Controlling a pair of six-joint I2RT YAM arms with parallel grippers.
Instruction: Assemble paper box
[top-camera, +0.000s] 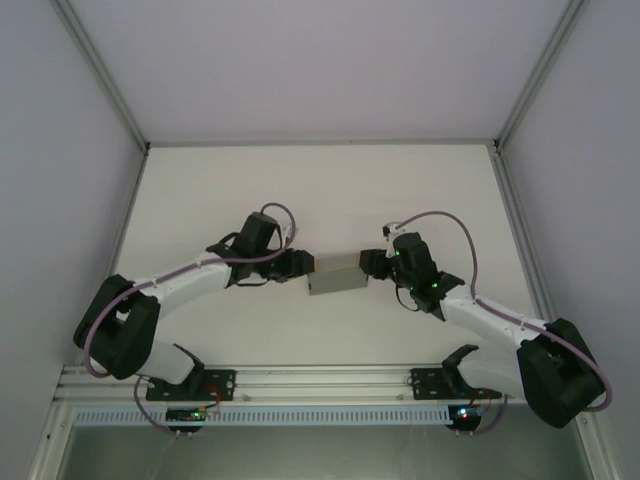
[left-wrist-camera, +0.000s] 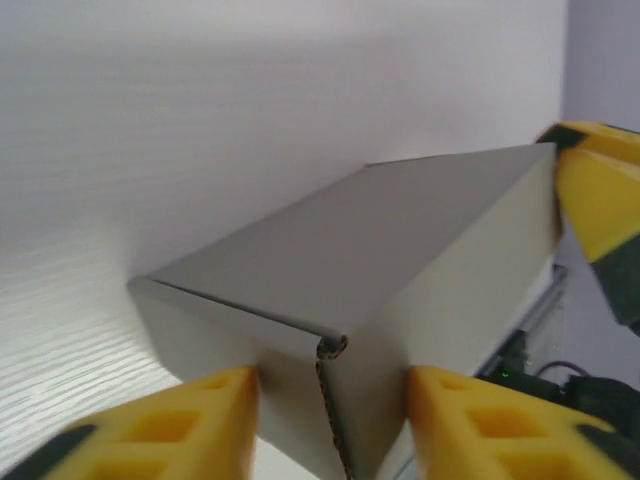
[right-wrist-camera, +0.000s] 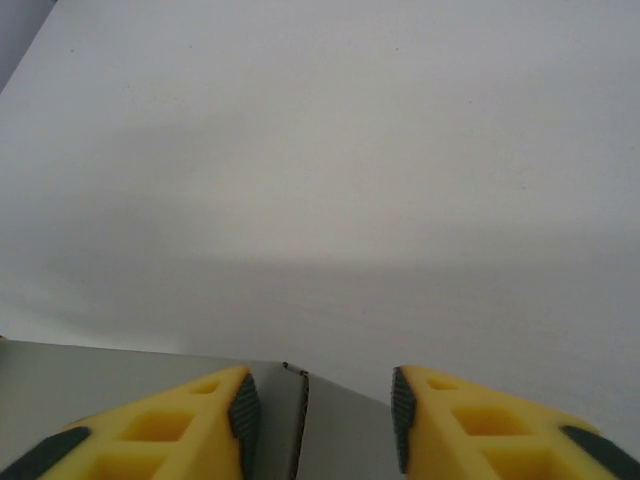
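Scene: two white robot arms reach inward over a pale worktop (top-camera: 330, 190) and meet at one small grey box.
Paper box: the paper box (top-camera: 338, 277) sits mid-worktop between the arms. It is plain matte grey cardboard, shallow and rectangular.
Left fingers: the yellow left fingers (left-wrist-camera: 190, 425) are at the box's left end. They are closed in on an upright corner, with cardboard meeting both.
Right fingers: the yellow right fingers (right-wrist-camera: 170, 425) are at the box's opposite end, set over the cardboard. I cannot tell whether they pinch it.
Done so far: the sheet looks folded into a closed box, with a flat top and square sides.
Left to do: probably little. A raw cut edge shows at the corner by the left fingers, so that seam may need pressing or tucking.
Writing: none; the box has no brand, label or print.
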